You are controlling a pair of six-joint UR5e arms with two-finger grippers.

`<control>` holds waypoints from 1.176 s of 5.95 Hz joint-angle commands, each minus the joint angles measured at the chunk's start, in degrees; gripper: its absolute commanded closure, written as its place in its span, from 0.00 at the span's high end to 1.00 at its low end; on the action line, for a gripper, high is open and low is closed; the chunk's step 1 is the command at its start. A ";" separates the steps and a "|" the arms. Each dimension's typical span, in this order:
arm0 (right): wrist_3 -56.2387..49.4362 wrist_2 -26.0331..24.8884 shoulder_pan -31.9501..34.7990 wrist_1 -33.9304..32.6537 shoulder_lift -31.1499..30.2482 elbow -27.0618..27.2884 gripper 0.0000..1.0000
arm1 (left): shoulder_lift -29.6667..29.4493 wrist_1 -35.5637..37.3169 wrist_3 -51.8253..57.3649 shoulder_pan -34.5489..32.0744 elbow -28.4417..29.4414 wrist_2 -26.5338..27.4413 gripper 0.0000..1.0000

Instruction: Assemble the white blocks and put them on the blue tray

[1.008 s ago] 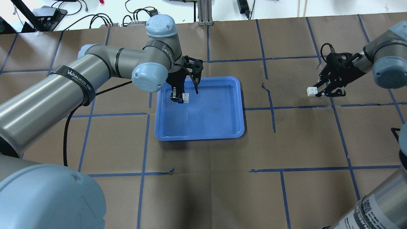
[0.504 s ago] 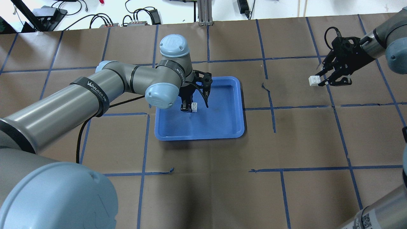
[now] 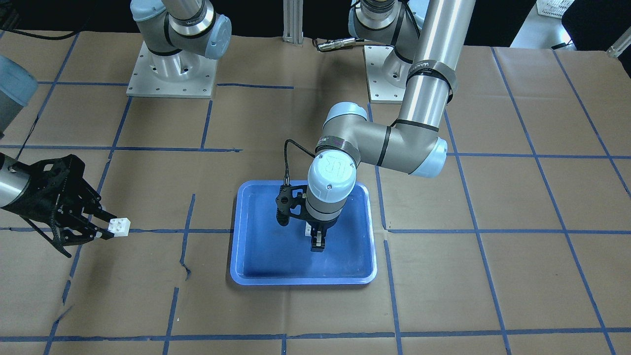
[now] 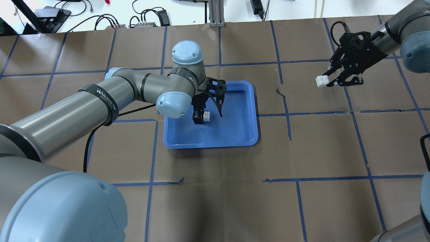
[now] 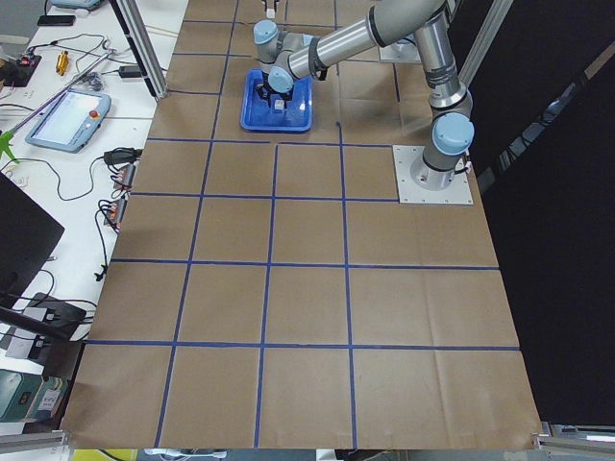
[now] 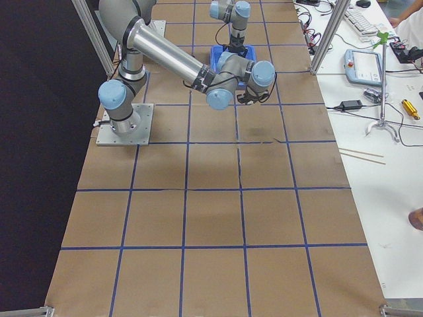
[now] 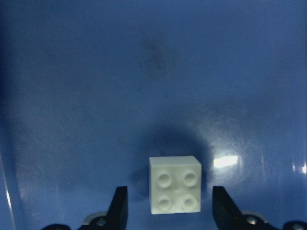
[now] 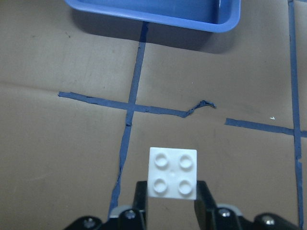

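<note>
The blue tray (image 4: 235,131) lies at the table's middle. A white four-stud block (image 4: 207,116) rests on its floor. My left gripper (image 4: 202,119) is low over the tray, open, with a finger on each side of the block and a gap on both sides, as the left wrist view shows (image 7: 175,191). My right gripper (image 4: 331,80) is shut on a second white block (image 4: 320,81), held above the brown paper well to the right of the tray. The right wrist view shows this block (image 8: 172,172) studs up between the fingers, with the tray's corner (image 8: 158,12) far ahead.
Brown paper with a grid of blue tape (image 4: 289,114) covers the table. Both arm bases (image 3: 170,74) stand at the robot's side. Cables and power supplies (image 4: 144,20) lie beyond the far edge.
My left gripper moved with its block from the tray's far left toward the tray's middle; its fingers now stand apart from it. My right gripper moved farther from the robot with its block.
</note>
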 commanded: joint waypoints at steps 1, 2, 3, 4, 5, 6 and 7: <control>4.44 0.17 1.73 1.90 -0.86 0.39 0.15 | 2.91 -2.54 -0.77 0.75 1.39 0.39 0.99; 4.91 0.26 3.83 1.90 -0.87 0.57 0.15 | 7.81 -9.61 -0.68 2.59 2.36 0.48 0.99; 9.26 0.52 5.68 1.90 -0.87 1.00 0.14 | 12.38 -12.12 -0.77 4.00 2.55 0.48 0.99; 11.83 3.13 8.48 1.29 -0.87 2.05 0.14 | 16.17 -18.06 -0.94 5.23 4.38 0.14 0.99; 14.12 3.25 10.77 0.76 -0.87 2.59 0.14 | 19.95 -27.26 -3.64 6.98 8.57 0.48 0.99; 17.88 3.25 13.58 -1.77 -0.69 2.76 0.14 | 22.86 -33.61 -5.76 8.39 11.83 0.22 0.99; 23.83 3.25 17.26 -7.54 -0.25 4.16 0.14 | 25.58 -34.98 -9.35 8.32 11.52 0.13 0.99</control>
